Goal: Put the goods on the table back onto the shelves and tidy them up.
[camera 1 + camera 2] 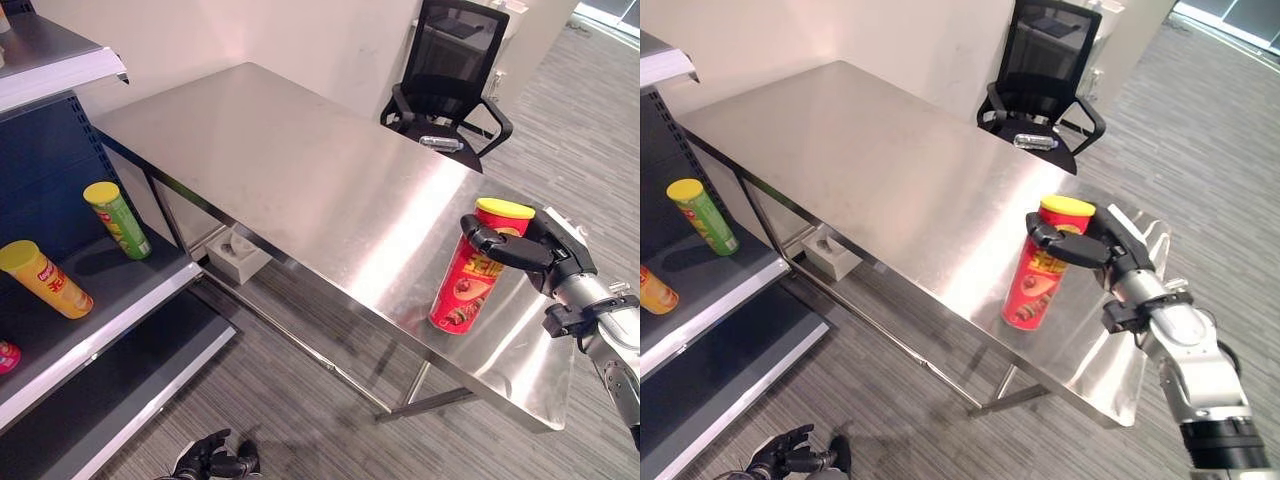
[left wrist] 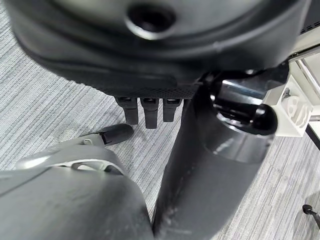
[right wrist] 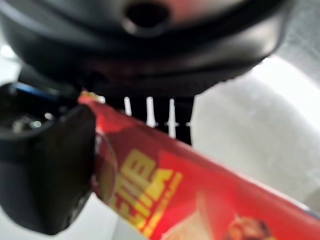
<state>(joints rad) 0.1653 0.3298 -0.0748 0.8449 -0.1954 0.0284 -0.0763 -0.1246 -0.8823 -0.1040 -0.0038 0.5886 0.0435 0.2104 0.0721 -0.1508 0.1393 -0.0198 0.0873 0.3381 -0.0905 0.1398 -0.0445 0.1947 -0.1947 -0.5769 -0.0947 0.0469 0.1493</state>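
So the red can (image 1: 468,275) with the yellow lid is standing on the steel table (image 1: 300,170), close to the table's near right corner, leaning a little. The right hand (image 1: 530,250) is wrapped round its upper part just under the lid, thumb (image 1: 495,243) across the side facing the camera and the fingers going behind it. In the right wrist view you can see the can's red body (image 3: 200,200) running diagonally between the thumb (image 3: 45,170) and the row of fingers (image 3: 150,112), so that's a proper grasp; the can's base looks like it's on the tabletop.

Off the table's left end is the shelf unit (image 1: 100,310), with a dark blue back panel. On its middle board there's a green can (image 1: 118,220) with a yellow lid, upright but tilted, and nearer the camera a yellow can (image 1: 45,278) leaning over more. A bit of something red (image 1: 6,356) pokes in at the shelf's left edge, can't tell what it is.

Behind the table's far side is a black office chair (image 1: 450,70) with a small silvery object (image 1: 440,143) lying on its seat. Under the table, by the shelf end, a white box (image 1: 238,255) sits on the grey carpet.

The left hand (image 1: 215,460) hangs low near the floor, well below the table, fingers (image 2: 145,112) loosely curled and holding nothing.
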